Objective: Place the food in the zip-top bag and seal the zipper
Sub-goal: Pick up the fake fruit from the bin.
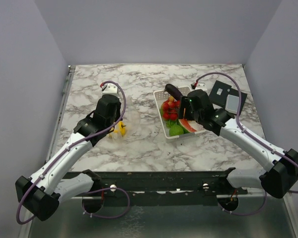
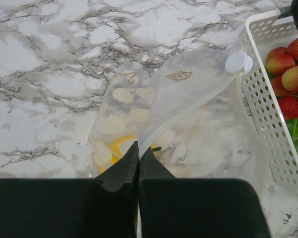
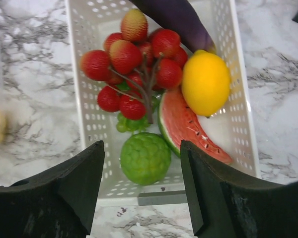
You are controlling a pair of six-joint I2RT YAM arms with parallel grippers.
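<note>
zip-top bag: clear thin plastic, glossy, wrinkled.
basket: white perforated plastic, matt.
table: marble-pattern top, smooth.
watermelon slice: glossy moulded plastic.

Bare table lies open in front of the basket and beyond the zip-top bag. Bag and basket lie just beside each other, leaving a narrow strip. The food crowds the basket's inside.

Marbled tabletop; plain pale-lilac walls on three sides.
</note>
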